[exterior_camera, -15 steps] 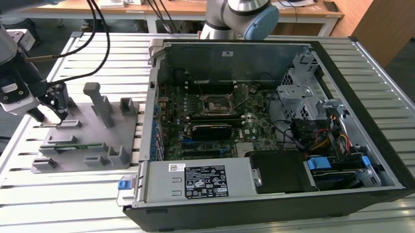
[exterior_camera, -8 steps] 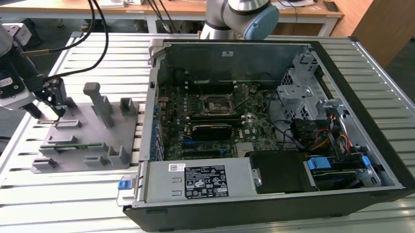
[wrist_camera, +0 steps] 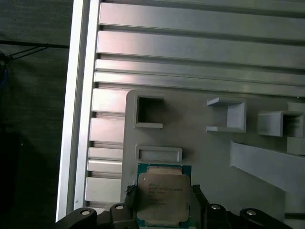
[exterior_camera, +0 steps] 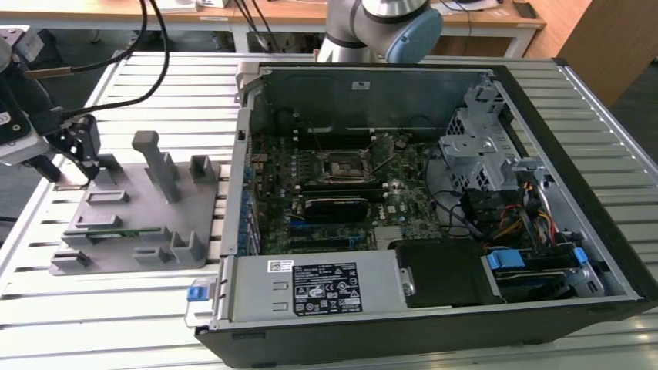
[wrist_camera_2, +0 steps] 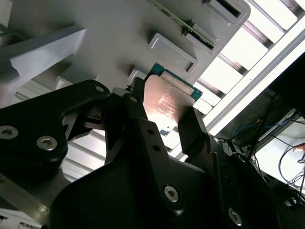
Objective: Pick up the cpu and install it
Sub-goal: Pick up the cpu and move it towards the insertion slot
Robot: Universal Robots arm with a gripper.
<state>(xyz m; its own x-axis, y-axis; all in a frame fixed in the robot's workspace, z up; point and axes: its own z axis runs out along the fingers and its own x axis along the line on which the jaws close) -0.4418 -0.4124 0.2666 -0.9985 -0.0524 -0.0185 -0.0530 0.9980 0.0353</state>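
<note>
The cpu (wrist_camera: 164,196), a small flat square with a pale silvery top and a green rim, sits between my gripper's (wrist_camera: 164,202) two black fingers, which press on its opposite edges. In the second wrist view the cpu (wrist_camera_2: 167,100) shows the same way, with a finger (wrist_camera_2: 139,114) against each side. In the exterior view my gripper (exterior_camera: 77,176) hangs over the far left corner of the grey plastic holder (exterior_camera: 144,223). The chip is lifted off the holder. The black square socket (exterior_camera: 340,166) lies on the motherboard (exterior_camera: 298,150) inside the open computer case (exterior_camera: 575,154).
The holder carries upright posts (exterior_camera: 156,162) and several small pockets (wrist_camera: 147,112) close to my fingers. It rests on a slatted aluminium table (exterior_camera: 123,316). The case's metal wall (exterior_camera: 242,154) stands between holder and motherboard. A drive cage (exterior_camera: 478,139) and cables (exterior_camera: 514,223) fill the case's right side.
</note>
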